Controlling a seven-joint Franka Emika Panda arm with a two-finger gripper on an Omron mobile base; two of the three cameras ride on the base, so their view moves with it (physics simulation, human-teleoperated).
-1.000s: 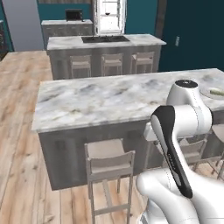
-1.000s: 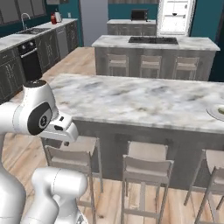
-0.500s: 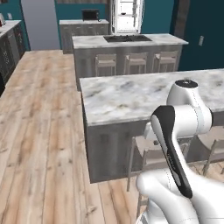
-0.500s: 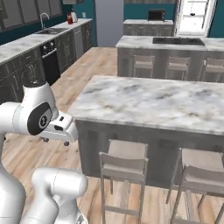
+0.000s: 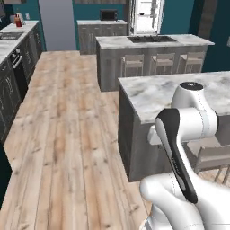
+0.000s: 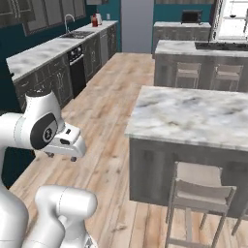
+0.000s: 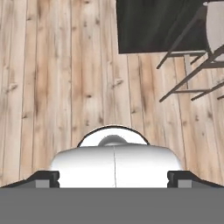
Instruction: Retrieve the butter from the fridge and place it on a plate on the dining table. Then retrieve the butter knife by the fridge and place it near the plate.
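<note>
The fridge (image 5: 144, 17) stands open, white interior showing, across the kitchen.

We see the whole scene slide right as the base turns left: the dining table (image 5: 179, 92) now sits right of us, more plank floor (image 5: 67, 134) opens ahead, and the far-left kitchen cabinets (image 6: 58, 63) come into view.
</note>
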